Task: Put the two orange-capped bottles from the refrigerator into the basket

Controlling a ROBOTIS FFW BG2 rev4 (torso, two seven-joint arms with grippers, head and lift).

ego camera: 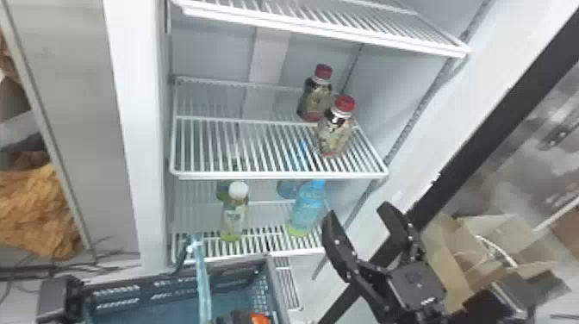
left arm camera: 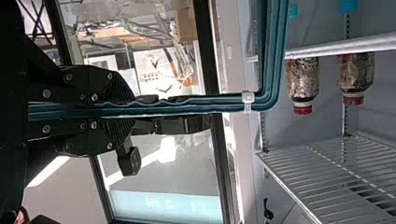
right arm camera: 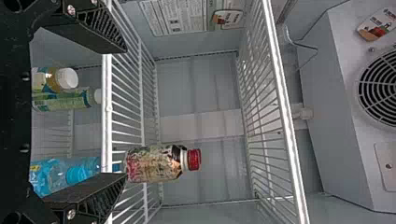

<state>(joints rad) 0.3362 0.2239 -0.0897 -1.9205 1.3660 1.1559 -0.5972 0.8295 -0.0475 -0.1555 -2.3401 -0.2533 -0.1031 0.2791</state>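
Red caps top both bottles [ego camera: 335, 131] standing on the right part of the refrigerator's middle shelf [ego camera: 280, 175]. Below that shelf's right end, I have my right gripper [ego camera: 356, 210] spread and empty; below its left half, my left gripper [ego camera: 232, 318] clamps the teal basket handle [ego camera: 202, 275].

I count two patterned, red-capped bottles [ego camera: 334, 131] by the middle shelf's [ego camera: 275, 174] right edge; below, two white-capped, green-tinted bottles [ego camera: 234, 215] leftward, two blue plastic bottles [ego camera: 306, 209] near the right edge; one teal perforated basket [ego camera: 146, 283].
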